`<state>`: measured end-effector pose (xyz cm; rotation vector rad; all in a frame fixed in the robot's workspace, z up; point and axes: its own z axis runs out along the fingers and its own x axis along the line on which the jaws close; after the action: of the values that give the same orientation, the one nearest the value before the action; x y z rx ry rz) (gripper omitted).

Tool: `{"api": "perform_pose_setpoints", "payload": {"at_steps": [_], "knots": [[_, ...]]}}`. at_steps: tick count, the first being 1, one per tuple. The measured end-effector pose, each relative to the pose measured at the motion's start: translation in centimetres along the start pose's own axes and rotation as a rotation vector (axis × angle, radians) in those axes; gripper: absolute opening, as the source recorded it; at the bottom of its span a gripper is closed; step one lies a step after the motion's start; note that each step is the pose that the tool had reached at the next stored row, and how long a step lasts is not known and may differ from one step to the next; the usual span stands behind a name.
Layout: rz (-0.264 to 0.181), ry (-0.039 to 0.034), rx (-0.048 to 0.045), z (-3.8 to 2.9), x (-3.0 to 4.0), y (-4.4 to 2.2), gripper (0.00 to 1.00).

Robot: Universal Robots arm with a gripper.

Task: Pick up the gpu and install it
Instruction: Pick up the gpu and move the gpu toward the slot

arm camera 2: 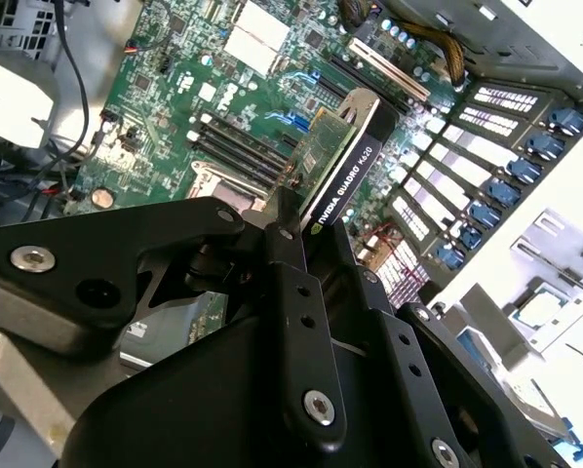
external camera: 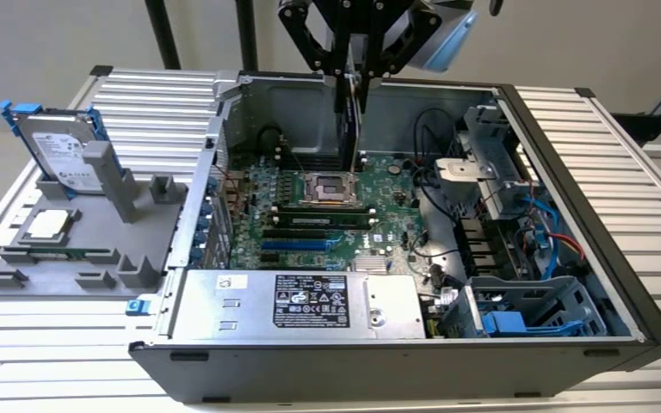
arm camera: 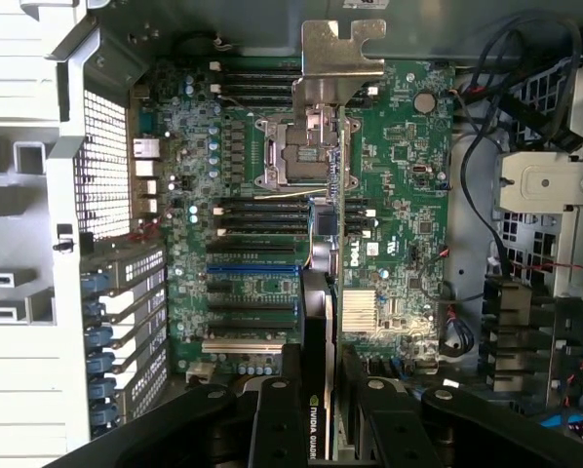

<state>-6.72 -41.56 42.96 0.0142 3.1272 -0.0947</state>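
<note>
While I monitor the exterior view, the gripper (external camera: pixel 351 83) hangs over the open PC case (external camera: pixel 307 374), which lies on its side on the slatted bench (external camera: pixel 66 361). The gripper is pressed together on the gpu (external camera: pixel 355 129), one finger per face, pinching it near its upper edge. The gpu hangs on edge, approx. vertical, inside the case opening. It is above the far part of the motherboard (external camera: pixel 307 232) and near the case's far wall.

Second wrist view:
- gpu (arm camera 2: pixel 342 161) shows green board on one face and black shroud on the other.
- Black fingers (arm camera 2: pixel 291 283) clamp both faces.
- Card is over the CPU socket (arm camera 2: pixel 213 180) and memory-slot area, apart from the expansion slots (arm camera 2: pixel 384 73).
- Contact w/ the board: I cannot tell.

First wrist view:
- gpu (arm camera: pixel 329 244) appears edge-on, running across the socket region.
- Silver bracket (arm camera: pixel 335 58) is at the end farthest from the gripper (arm camera: pixel 321 405).

Outside the case, at the exterior view's left, a grey fixture tray (external camera: pixel 44 288) sits on the bench. It carries:
- a hard drive (external camera: pixel 61 155) w/ blue rails, standing upright;
- a CPU (external camera: pixel 49 225), lying flat;
- a memory stick (external camera: pixel 55 255), in a low holder.

The PSU (external camera: pixel 296 301) occupies the near side of the case interior, just beside the motherboard.
</note>
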Motion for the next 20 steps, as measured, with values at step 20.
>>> {"api": "perform_pose_setpoints", "payload": {"at_steps": [20], "knots": [[-0.035,-0.0022,-0.0006,0.01,0.0,0.0,0.0]]}}
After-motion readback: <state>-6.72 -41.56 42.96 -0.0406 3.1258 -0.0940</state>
